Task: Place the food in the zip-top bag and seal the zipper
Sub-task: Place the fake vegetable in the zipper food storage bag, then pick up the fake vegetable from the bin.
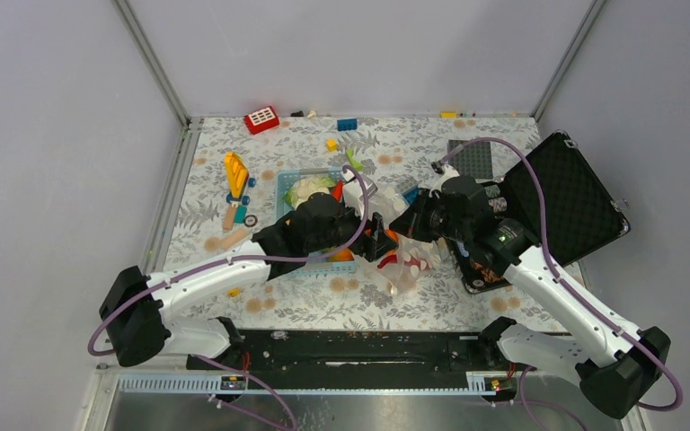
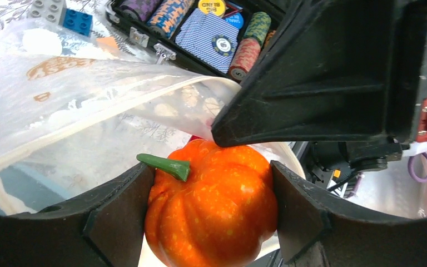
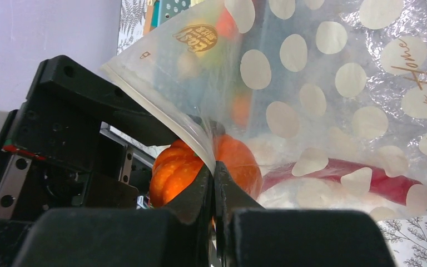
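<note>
My left gripper [image 2: 211, 207] is shut on an orange toy pumpkin [image 2: 211, 200] with a green stem, held at the mouth of the zip-top bag [image 3: 333, 83]. The bag is clear with white dots. My right gripper [image 3: 214, 173] is shut on the bag's upper lip, pinching the zipper [image 3: 155, 105] and lifting the mouth open. The pumpkin [image 3: 172, 172] sits right behind that lip. A red chili [image 3: 361, 172] lies inside the bag. From above, both grippers meet over the bag [image 1: 406, 268] at mid-table. A cauliflower [image 1: 310, 188] rests in the blue basket [image 1: 286, 182].
An open black case [image 1: 575, 193] with poker chips [image 2: 211, 33] lies just right of the bag. Building bricks [image 1: 261, 118] and a yellow toy [image 1: 236, 172] are scattered toward the back and left. The right gripper's body [image 2: 339, 72] looms close over the pumpkin.
</note>
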You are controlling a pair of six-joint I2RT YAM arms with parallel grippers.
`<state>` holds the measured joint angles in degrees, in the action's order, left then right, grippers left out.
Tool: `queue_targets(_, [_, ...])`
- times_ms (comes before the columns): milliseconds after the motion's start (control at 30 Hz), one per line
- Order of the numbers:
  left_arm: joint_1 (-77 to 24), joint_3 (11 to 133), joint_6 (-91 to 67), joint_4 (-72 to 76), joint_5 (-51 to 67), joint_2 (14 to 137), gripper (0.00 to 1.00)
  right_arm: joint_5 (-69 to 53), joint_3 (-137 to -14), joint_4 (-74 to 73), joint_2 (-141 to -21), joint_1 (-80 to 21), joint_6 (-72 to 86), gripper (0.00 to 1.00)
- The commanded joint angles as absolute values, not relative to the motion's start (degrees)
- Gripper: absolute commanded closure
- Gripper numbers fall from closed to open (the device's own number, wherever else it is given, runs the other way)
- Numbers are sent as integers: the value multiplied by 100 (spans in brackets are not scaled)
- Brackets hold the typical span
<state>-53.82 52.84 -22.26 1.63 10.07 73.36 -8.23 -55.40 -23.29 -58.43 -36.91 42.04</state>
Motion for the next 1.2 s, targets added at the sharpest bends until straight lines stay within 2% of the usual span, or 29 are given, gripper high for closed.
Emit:
queue_targets(0, [-5442, 5364, -2134, 356, 277, 7371, 41, -1396, -5699, -2254, -5801, -3717, 4330, 100])
queue_targets(33, [-5455, 5388, -2128, 324, 263, 7378, 33, -1416, -5696, -2255, -5810, -3717, 4333, 100])
queue_targets(100, [-5482, 5418, -2127, 289, 255, 7383, 8, -1404, -5680, -2258, -5818, -3715, 4335, 100])
queue_targets(133, [-5492, 5421, -2127, 274, 275, 7383, 2, -1383, -5677, -2258, -5825, -3716, 4340, 100])
queue_targets(400, [-5538, 5364, -2160, 252, 613, 7015, 1, -1366, -5586, -2257, -5835, -3616, 4370, 100])
queue_targets(633, [-5546, 5072, -2188, 247, 723, 6107, 1, -1342, -5444, -2256, -5743, -3445, 4412, 100])
queue_targets(767, [-5546, 4915, -2336, -256, -113, 5539, 1, -1380, -5348, -2258, -5721, -3351, 4407, 100])
queue_targets(900, [-5514, 4896, -2566, -1317, -1802, 5329, 1, -1426, -5276, -2262, -5744, -3292, 4318, 100])
queue_targets(1000, [-5177, 4991, -2692, -2109, -2273, 5518, 1, -1408, -5250, -2264, -5778, -3272, 4226, 100])
queue_targets(1167, [-3994, 4835, -2039, -2008, -1389, 5976, 1, -1459, -5269, -2315, -5910, -3259, 4121, 100])
